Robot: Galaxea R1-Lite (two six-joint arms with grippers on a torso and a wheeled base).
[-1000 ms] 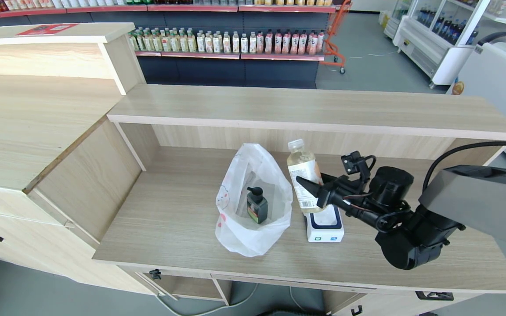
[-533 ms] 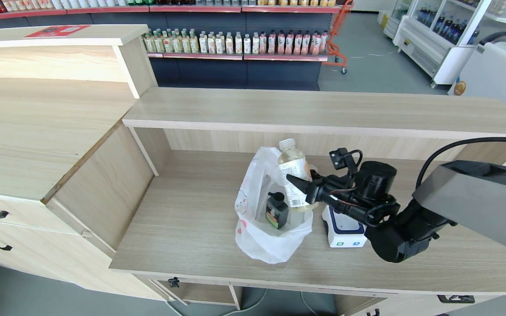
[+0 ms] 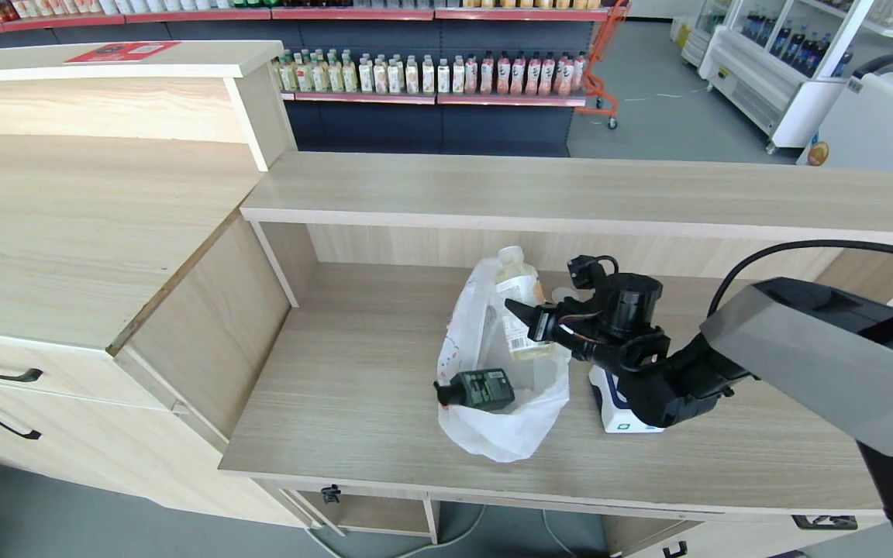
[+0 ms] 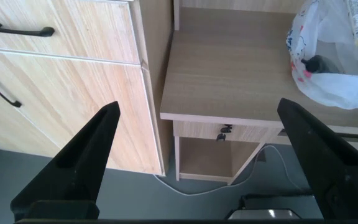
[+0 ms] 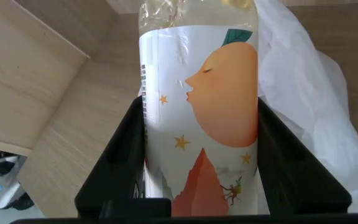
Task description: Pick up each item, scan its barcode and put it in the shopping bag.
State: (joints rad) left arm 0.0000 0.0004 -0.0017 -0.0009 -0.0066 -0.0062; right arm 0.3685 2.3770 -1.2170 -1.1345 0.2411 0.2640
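Your right jaws pinch the bottle [image 3: 520, 310] at its label, nearly upright, at the mouth of the bag [image 3: 493, 438] on the table [image 3: 353, 387]. Inside the bag a dark pump bottle [image 3: 484, 389] lies on its side. The scanner [image 3: 623, 411] stands just beside the bag. Your left jaws are spread wide, off the table's front edge, near the drawers [image 4: 55, 74].
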